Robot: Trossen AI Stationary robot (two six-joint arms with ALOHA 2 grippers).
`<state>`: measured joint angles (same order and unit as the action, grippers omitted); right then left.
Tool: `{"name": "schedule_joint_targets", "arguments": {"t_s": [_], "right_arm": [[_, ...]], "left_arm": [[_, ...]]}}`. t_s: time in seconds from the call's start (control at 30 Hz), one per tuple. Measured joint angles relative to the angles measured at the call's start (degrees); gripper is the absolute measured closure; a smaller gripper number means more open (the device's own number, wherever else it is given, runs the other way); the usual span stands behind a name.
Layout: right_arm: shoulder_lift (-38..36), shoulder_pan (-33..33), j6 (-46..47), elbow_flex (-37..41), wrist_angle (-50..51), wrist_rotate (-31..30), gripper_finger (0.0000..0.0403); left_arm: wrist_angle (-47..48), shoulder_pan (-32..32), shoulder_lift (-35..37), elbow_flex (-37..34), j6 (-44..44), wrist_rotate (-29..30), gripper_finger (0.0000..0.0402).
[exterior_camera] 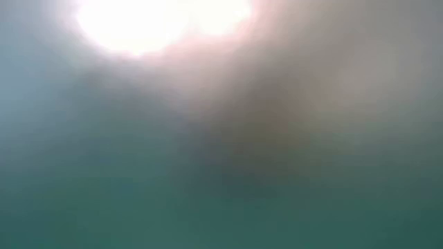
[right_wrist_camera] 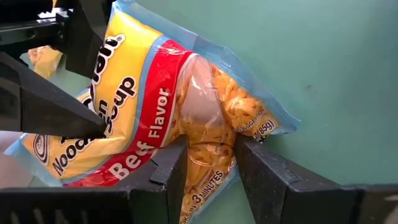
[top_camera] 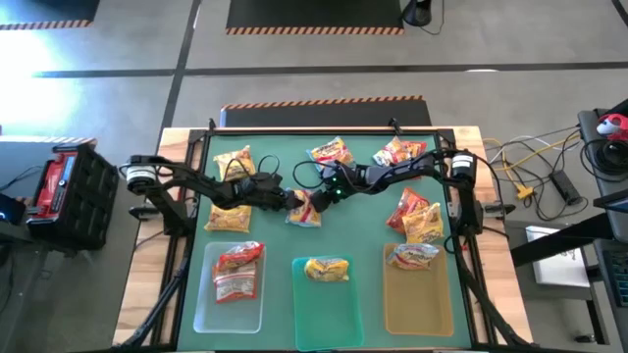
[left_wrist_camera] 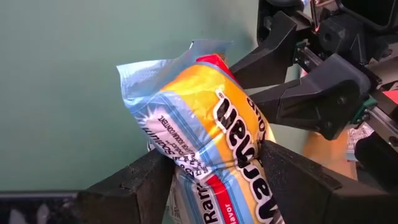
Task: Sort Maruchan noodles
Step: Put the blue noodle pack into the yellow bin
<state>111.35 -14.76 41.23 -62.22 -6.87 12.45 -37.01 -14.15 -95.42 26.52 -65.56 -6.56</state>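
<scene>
Three trays sit along the near edge of my green mat [top_camera: 368, 211]: a clear tray [top_camera: 202, 304], a teal tray [top_camera: 327, 309] and an amber tray [top_camera: 417, 304], each holding noodles. Wooden table, grey floor around it. Both my grippers meet mid-mat on one yellow beef packet [top_camera: 306, 207]. My left gripper [top_camera: 290, 199] straddles its end, fingers wide. My right gripper [right_wrist_camera: 210, 163] pinches it shut. The wrist views show that grip best; from overhead the packet is half hidden, and the low view is a blur.
</scene>
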Motion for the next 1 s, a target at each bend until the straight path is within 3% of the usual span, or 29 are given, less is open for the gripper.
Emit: {"name": "schedule_joint_targets", "arguments": {"t_s": [0.2,0.43,0.6,0.8,0.93,1.0], "right_arm": [[-1.01,-0.17,-2.34,0.04,0.54,1.04,0.0273],[-5.32,-1.65,-5.45,0.31,3.37,1.63,0.0271],[-9.66,-3.69,-6.88,0.26,10.08,2.22,0.0243],[-15.63,-6.04,-8.62,0.16,13.41,8.26,0.0183],[-17.92,-6.64,-12.71,0.01,13.29,15.21,0.0156],[-18.45,-6.64,-14.71,-0.04,13.16,18.85,0.0149]], "left_arm": [[-0.16,0.02,0.15,0.0,0.02,-0.78,0.0225],[-0.48,0.09,0.09,0.01,-0.09,-2.42,0.0333],[-0.93,-0.14,0.09,0.02,1.35,-3.46,0.0395],[-0.99,-1.81,0.09,1.58,11.69,-14.18,0.0399],[-0.62,-3.28,0.07,4.77,21.63,-24.53,0.0401],[1.12,-3.82,0.07,6.91,24.73,-26.69,0.0401]]}}
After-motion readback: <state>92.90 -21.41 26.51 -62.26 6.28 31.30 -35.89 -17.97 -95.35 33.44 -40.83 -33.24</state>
